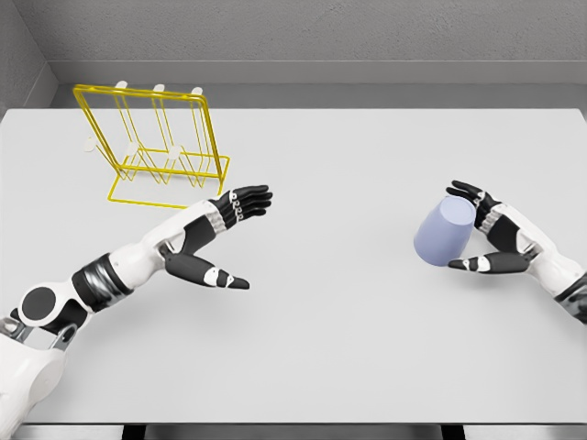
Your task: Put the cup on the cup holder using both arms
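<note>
A: Where is the cup (444, 232) now?

B: It is at the right side of the white table (348, 348), standing upside down, with its closed bottom toward the camera. The right hand (491, 240) is around it: fingers over the top, thumb below. I think the hand is still open, so there is no grip yet.

A: And the other hand?

B: The left hand (213, 240) holds nothing. Its fingers are straight and spread, the thumb points down and away, and it hovers just in front of the yellow wire cup holder (156, 137). The cup is well apart from both.

A: What can go wrong from here?

B: First, the cup may slip or roll out while the right hand carries it, because the wall is smooth and the grasp may be shallow. Second, the passing to the left hand: if one hand releases before the other closes, the cup falls on the table. Third, the holder is thin and light; a push from the arm could shift it or tip it, and then the pegs are missed.
</note>
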`<action>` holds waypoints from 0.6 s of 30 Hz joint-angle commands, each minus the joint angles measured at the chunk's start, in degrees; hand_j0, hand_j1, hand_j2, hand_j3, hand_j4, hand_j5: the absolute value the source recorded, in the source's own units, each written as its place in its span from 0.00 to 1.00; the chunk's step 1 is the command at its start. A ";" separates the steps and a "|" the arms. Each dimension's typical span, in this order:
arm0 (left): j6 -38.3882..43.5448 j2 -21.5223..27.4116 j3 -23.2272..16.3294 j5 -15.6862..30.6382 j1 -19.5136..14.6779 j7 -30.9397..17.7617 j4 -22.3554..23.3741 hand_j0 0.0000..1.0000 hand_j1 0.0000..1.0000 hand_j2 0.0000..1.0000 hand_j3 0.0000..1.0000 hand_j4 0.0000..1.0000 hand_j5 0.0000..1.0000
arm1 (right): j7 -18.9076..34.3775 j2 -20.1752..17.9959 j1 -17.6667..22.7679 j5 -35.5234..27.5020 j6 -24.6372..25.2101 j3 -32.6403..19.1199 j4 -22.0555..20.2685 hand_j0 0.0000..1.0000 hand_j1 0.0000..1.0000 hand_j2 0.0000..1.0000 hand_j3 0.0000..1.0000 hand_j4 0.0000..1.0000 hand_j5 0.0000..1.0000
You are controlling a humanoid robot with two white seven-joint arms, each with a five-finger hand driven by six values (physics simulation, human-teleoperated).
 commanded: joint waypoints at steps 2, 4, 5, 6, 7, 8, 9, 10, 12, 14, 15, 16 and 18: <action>-0.01 0.03 0.00 0.40 0.00 0.00 -0.04 1.00 1.00 1.00 1.00 1.00 1.00 | 0.04 0.48 -0.09 -0.24 0.48 -0.11 -0.05 1.00 1.00 1.00 1.00 1.00 1.00; -0.01 0.03 0.00 0.39 0.09 0.00 -0.04 1.00 1.00 1.00 1.00 1.00 1.00 | 0.04 0.57 -0.09 -0.24 0.48 -0.11 -0.14 1.00 1.00 1.00 1.00 1.00 1.00; -0.01 0.03 0.00 0.39 0.00 0.00 -0.04 1.00 1.00 1.00 1.00 1.00 1.00 | 0.04 0.57 -0.09 -0.24 0.48 -0.02 -0.14 1.00 1.00 1.00 1.00 1.00 1.00; -0.01 0.03 0.00 0.39 0.09 0.00 -0.04 1.00 1.00 1.00 1.00 1.00 1.00 | 0.13 0.83 -0.09 -0.16 0.57 -0.02 -0.14 1.00 1.00 1.00 1.00 1.00 1.00; -0.01 0.03 0.00 0.39 0.09 0.00 -0.04 1.00 1.00 1.00 1.00 1.00 1.00 | 0.13 1.18 -0.09 -0.24 0.57 -0.02 -0.14 1.00 1.00 1.00 1.00 1.00 1.00; -0.01 0.03 0.00 0.31 0.09 0.00 0.05 1.00 1.00 1.00 1.00 1.00 1.00 | 0.13 1.27 -0.09 -0.16 1.10 -0.02 -0.14 1.00 1.00 1.00 1.00 1.00 1.00; -0.09 0.03 0.00 0.40 0.17 0.00 -0.04 1.00 1.00 1.00 1.00 1.00 1.00 | 0.04 1.27 -0.18 -0.16 1.63 -0.02 -0.14 1.00 1.00 1.00 1.00 1.00 1.00; -0.09 0.03 0.00 0.40 0.17 0.00 -0.04 1.00 1.00 1.00 1.00 1.00 1.00 | 0.13 1.27 -0.18 -0.16 1.71 -0.02 -0.14 1.00 1.00 1.00 1.00 1.00 1.00; -0.09 0.03 0.00 0.40 0.26 0.00 -0.04 1.00 1.00 1.00 1.00 1.00 1.00 | 0.13 1.36 -0.26 -0.16 1.71 -0.02 -0.22 0.99 0.99 0.99 0.99 0.99 0.99; -0.01 0.03 0.00 0.40 0.26 0.00 -0.04 1.00 1.00 1.00 1.00 1.00 1.00 | 0.13 1.36 -0.26 -0.16 1.71 -0.02 -0.14 0.97 0.97 0.97 0.97 0.97 0.97; -0.01 0.03 0.00 0.40 0.26 0.00 -0.04 1.00 1.00 1.00 1.00 1.00 1.00 | 0.13 1.36 -0.26 -0.16 1.80 -0.02 -0.14 0.96 0.96 0.96 0.96 0.96 0.96; -0.09 0.03 0.00 0.31 0.26 0.00 -0.04 1.00 1.00 1.00 1.00 1.00 1.00 | 0.13 1.44 -0.26 -0.16 1.80 -0.02 -0.14 0.94 0.94 0.94 0.94 0.94 0.94; -0.09 -0.06 0.00 0.22 0.35 0.00 0.05 1.00 1.00 1.00 1.00 1.00 1.00 | 0.04 1.71 -0.26 -0.16 1.80 -0.02 -0.22 0.91 0.91 0.91 0.91 0.91 0.91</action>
